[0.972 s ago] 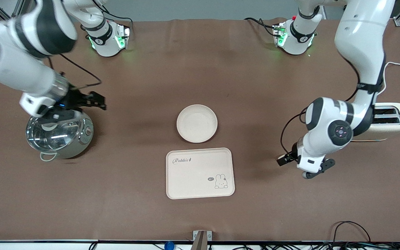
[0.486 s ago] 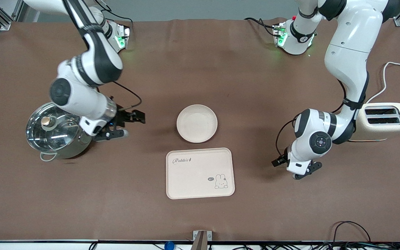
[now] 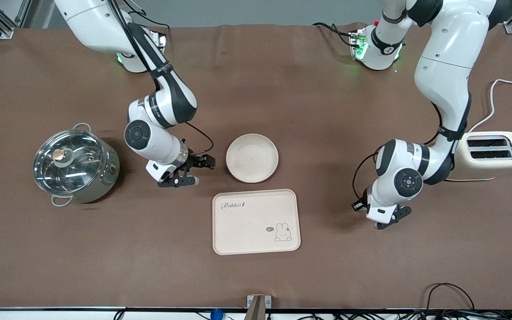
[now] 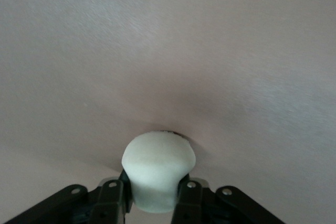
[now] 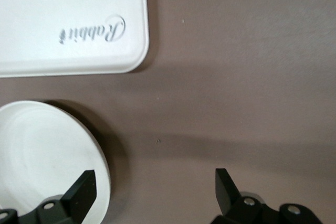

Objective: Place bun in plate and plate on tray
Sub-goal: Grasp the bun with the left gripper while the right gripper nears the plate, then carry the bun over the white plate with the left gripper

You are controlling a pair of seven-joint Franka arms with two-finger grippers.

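Bun [image 4: 158, 169], judged soft and light, is pinched at mid-body by left gripper [image 4: 152, 200] above bare worktop [image 3: 327, 275]. Right gripper [image 3: 191, 171], fingers spread, hovers beside plate [image 3: 252, 158]; tray [image 3: 256, 221] lies nearer the camera than plate.

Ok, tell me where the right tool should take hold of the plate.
Take the plate by its raised rim, on the edge facing the right tool, one finger inside, one outside. It lies flat and shallow, probably too wide to span.
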